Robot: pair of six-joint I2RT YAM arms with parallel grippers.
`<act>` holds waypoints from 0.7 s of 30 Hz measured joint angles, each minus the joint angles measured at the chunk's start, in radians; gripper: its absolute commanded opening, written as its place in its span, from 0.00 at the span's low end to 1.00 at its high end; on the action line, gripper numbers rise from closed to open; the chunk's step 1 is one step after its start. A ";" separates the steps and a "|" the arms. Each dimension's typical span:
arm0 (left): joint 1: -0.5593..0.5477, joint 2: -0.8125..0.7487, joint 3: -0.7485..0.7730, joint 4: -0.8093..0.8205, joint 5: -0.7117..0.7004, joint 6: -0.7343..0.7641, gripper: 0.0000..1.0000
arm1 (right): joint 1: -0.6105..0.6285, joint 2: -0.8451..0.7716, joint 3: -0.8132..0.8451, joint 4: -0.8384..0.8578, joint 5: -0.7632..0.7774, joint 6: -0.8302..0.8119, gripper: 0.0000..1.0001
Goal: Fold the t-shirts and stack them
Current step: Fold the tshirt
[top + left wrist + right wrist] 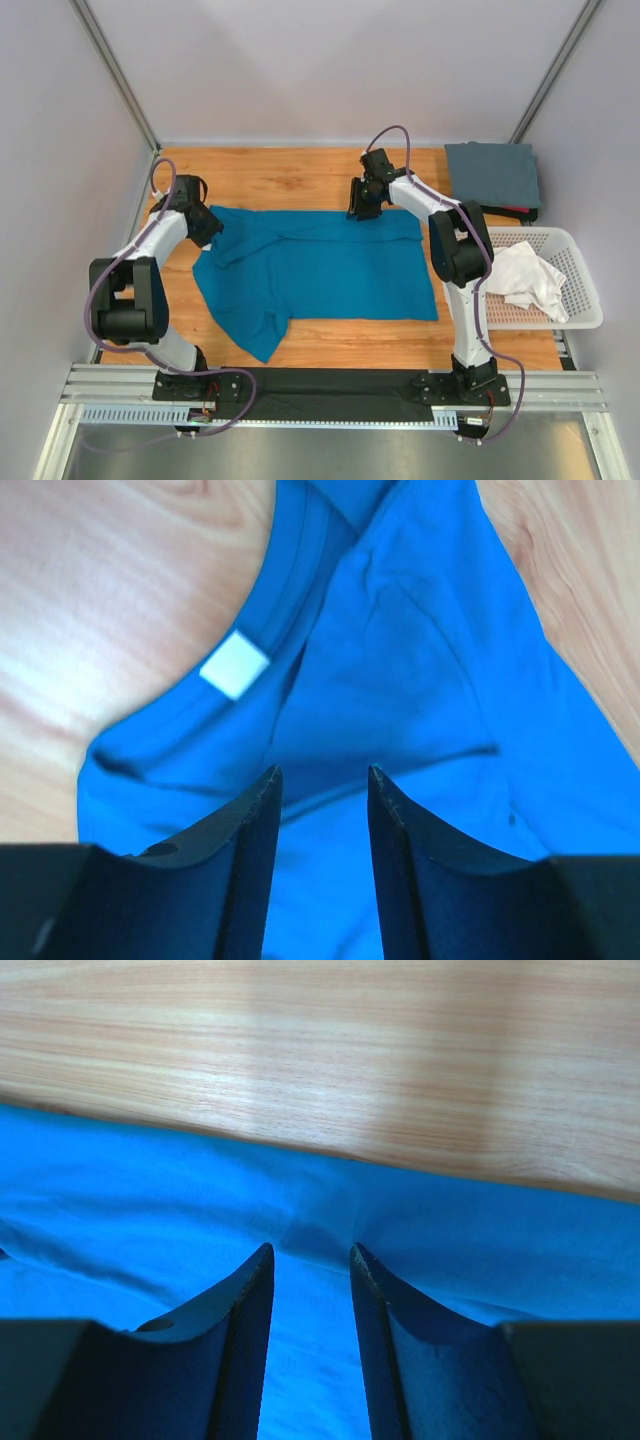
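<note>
The wooden table (300, 170) ran beneath both pincers. The teal-blue t-shirt (320, 270) lay spread flat between them, one sleeve trailing nearward. Right of the right pincer (310, 1250) sat a white lattice basket (585, 290) holding the crumpled white t-shirt (520, 275), with the folded grey t-shirt (492, 172) farther back. Both pincers hung low with fingers slightly apart, the right at the shirt's far edge and the left pincer (322, 775) over the collar, perhaps touching cloth. A white label (234, 665) showed just beyond it.

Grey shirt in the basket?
No, the grey shirt lies folded on the table beyond the basket, which holds the white shirt.
</note>
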 measured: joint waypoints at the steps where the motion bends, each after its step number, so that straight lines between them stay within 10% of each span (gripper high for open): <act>1: -0.003 -0.032 -0.015 -0.008 0.005 -0.013 0.47 | 0.000 0.000 0.000 0.000 0.000 0.000 0.38; 21: -0.077 -0.080 -0.138 -0.014 0.053 -0.060 0.50 | 0.003 -0.023 0.006 -0.041 -0.008 -0.002 0.38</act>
